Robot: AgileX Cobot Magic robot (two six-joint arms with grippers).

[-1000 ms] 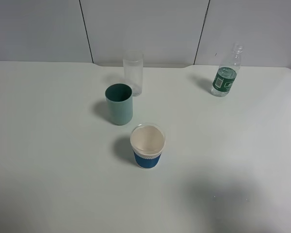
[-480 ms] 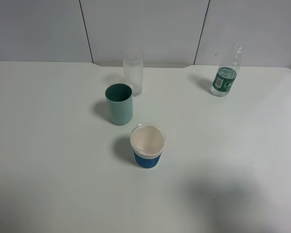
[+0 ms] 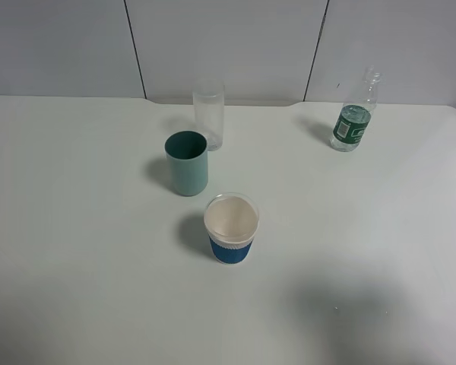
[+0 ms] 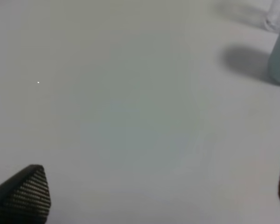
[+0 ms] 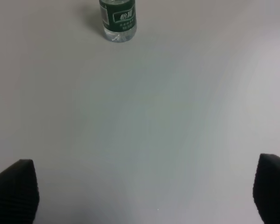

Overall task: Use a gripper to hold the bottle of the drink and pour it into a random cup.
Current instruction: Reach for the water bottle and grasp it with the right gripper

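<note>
My high view took in the clear glass cup (image 3: 209, 114) at the back of the surface (image 3: 76, 228), with the bottle (image 3: 355, 114) well to its right. The right wrist view caught just the bottle's green-labelled lower half, upright. My right claw (image 5: 142, 191) gaped wide, holding nothing; the left claw (image 4: 154, 191) likewise, I think, though blurred.
</note>
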